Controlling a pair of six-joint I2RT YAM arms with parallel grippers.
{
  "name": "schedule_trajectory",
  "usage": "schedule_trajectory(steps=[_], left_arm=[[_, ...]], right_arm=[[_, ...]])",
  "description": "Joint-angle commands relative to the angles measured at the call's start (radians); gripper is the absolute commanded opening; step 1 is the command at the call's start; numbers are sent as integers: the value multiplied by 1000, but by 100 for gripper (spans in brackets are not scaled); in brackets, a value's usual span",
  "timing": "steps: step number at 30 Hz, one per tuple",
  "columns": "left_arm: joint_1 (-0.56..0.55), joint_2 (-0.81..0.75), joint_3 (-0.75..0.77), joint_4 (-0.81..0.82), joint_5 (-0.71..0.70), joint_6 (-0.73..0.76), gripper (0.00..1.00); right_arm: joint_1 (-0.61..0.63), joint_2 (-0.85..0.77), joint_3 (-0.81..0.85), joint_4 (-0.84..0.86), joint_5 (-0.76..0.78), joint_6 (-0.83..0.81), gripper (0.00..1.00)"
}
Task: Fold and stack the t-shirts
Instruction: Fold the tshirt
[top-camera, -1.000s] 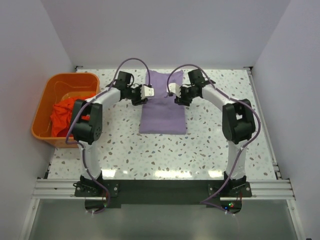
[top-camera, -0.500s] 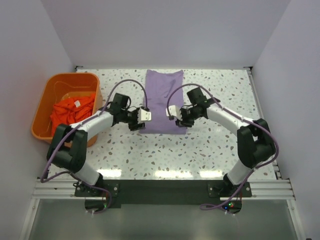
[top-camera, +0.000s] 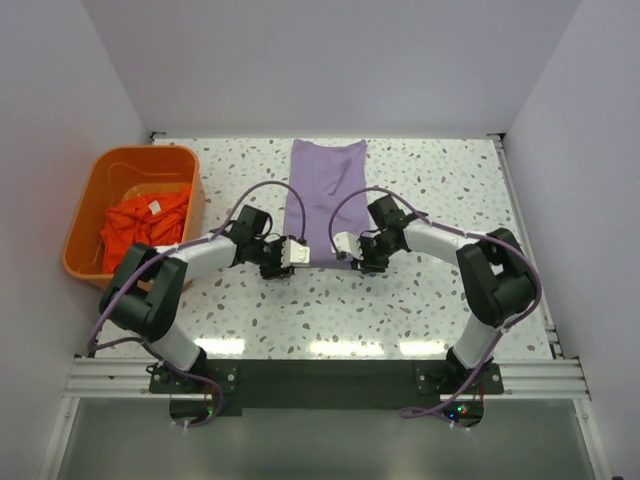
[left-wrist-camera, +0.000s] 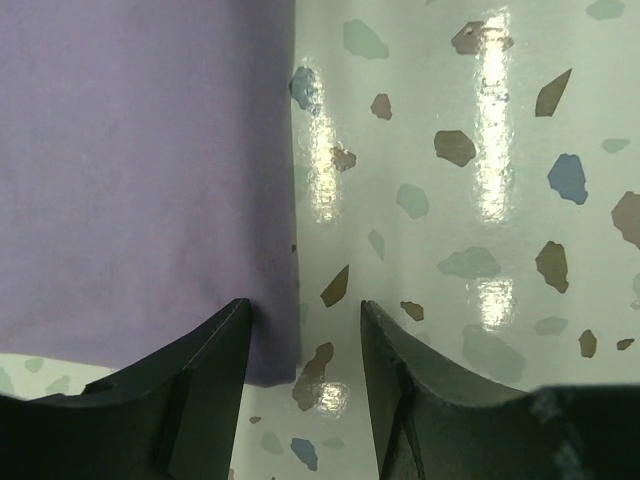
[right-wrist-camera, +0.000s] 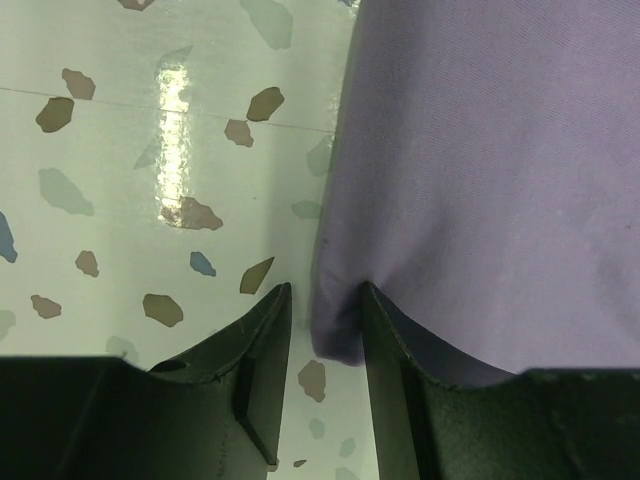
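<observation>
left gripper (left-wrist-camera: 305, 312): jaws apart, straddling near-left hem corner of lavender t-shirt (top-camera: 326, 195)
right gripper (right-wrist-camera: 325, 295): jaws narrowly apart at near-right corner, no pinch yet
change: I've pulled both arms back from mid-shirt to the hem; next fold looks set up
orange-red t-shirt (top-camera: 140, 222): in basket (top-camera: 80, 215), untouched

Lavender t-shirt (top-camera: 325, 195) flat (folded narrow) — orange-red t-shirt (top-camera: 140, 222) crumpled, apart
</observation>
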Motion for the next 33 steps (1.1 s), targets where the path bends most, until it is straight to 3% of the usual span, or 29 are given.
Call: schedule_trajectory(steps=[1, 5, 8, 9, 11, 13, 24, 33], left_arm=[[-3, 24, -10, 40, -31, 32, 52], [-3, 41, -1, 31, -36, 39, 43], [-3, 52, 13, 13, -31, 47, 21], [-3, 53, 16, 10, -31, 45, 16], [-3, 46, 25, -1, -30, 48, 5], [-1, 27, 41, -4, -30, 44, 0], [71, -46, 234, -79, 33, -39, 0], [82, -115, 314, -205, 58, 31, 0]], right_arm=[[-1, 35, -1, 36, 53, -25, 38], [1, 29, -22, 51, 70, -32, 29], [1, 20, -34, 54, 74, -28, 13], [1, 20, -31, 52, 74, -26, 1], [1, 8, -21, 63, 79, 1, 0], [-1, -8, 9, 57, 76, 35, 0], [-41, -101, 202, -35, 18, 132, 0], [-51, -166, 262, -121, 16, 121, 0]])
